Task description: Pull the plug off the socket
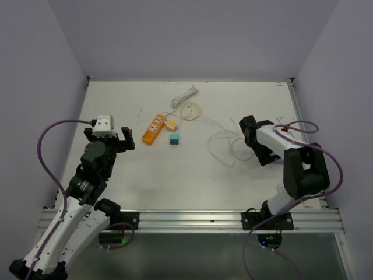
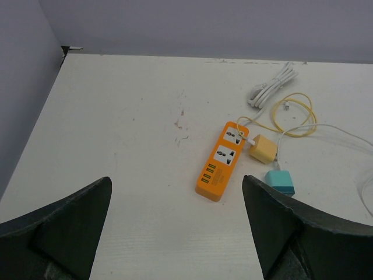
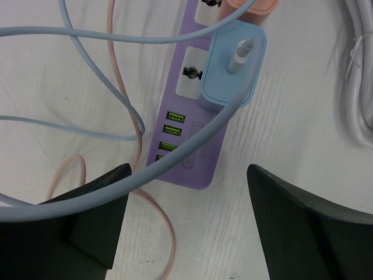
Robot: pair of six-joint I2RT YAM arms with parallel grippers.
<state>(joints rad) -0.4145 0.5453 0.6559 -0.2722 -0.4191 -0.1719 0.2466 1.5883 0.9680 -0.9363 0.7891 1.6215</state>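
An orange power strip [image 1: 154, 129] lies at the table's middle back. In the top and left wrist views a yellow plug [image 1: 170, 124] lies against its right side and a teal plug [image 1: 174, 139] sits on the table just right of it. My left gripper [image 1: 108, 135] is open, near and left of the strip [image 2: 220, 160]. My right gripper [image 1: 252, 140] is open, far right of it. In the right wrist view there is a second, purple strip, with a light-blue plug [image 3: 233, 70] on its socket face, just beyond my open right gripper [image 3: 189, 210].
A coiled white cable [image 1: 185, 96] and a yellow cable loop [image 1: 190, 109] lie behind the strip. Thin white cables [image 1: 224, 143] trail toward the right arm. A thick grey-blue cable [image 3: 175, 157] crosses in front of the right wrist camera. Walls enclose the table.
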